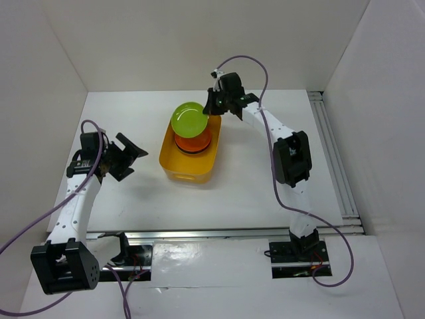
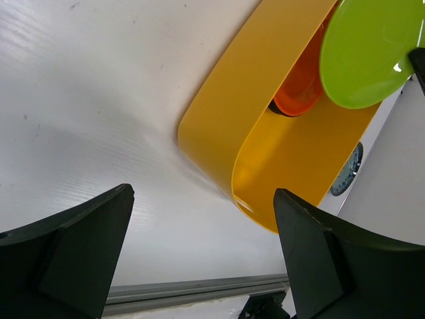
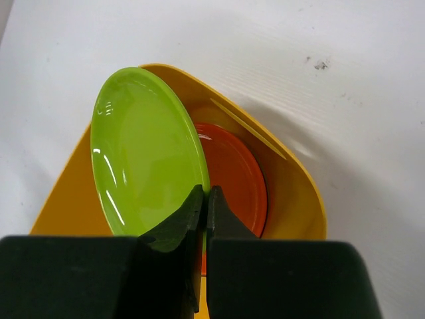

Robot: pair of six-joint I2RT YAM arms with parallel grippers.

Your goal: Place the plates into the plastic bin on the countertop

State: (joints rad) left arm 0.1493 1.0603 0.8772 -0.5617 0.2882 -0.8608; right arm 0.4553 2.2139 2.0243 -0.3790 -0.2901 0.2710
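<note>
We have the right tool (image 3: 204,199) pinched narrow on the rim of a green plate (image 3: 143,159). The plate hangs steeply tilted over the far half of the bin (image 1: 169,166), which sits near the middle of the tabletop (image 1: 252,193), a little toward the far edge. An orange plate (image 1: 193,141) lies in the bin just below it, resting on something dark that we cannot make out. Our main worry is the grip: we have only a thin bite on a glossy rim, so the plate could pivot or slip out before it is low enough. If we let go at this tilt, it would likely land on its edge, knock the orange plate, and end up leaning against the wall instead of stacking flat. From above, the plate's far edge seems to reach over the bin's far rim. A straight descent might therefore catch that rim and tip the plate out toward the far edge. The fingers could also strike the wall and shove the bin, which looks light. The left tool (image 1: 126,156) is spread wide and empty near the left edge, well apart from the bin, so we see little risk there.
</note>
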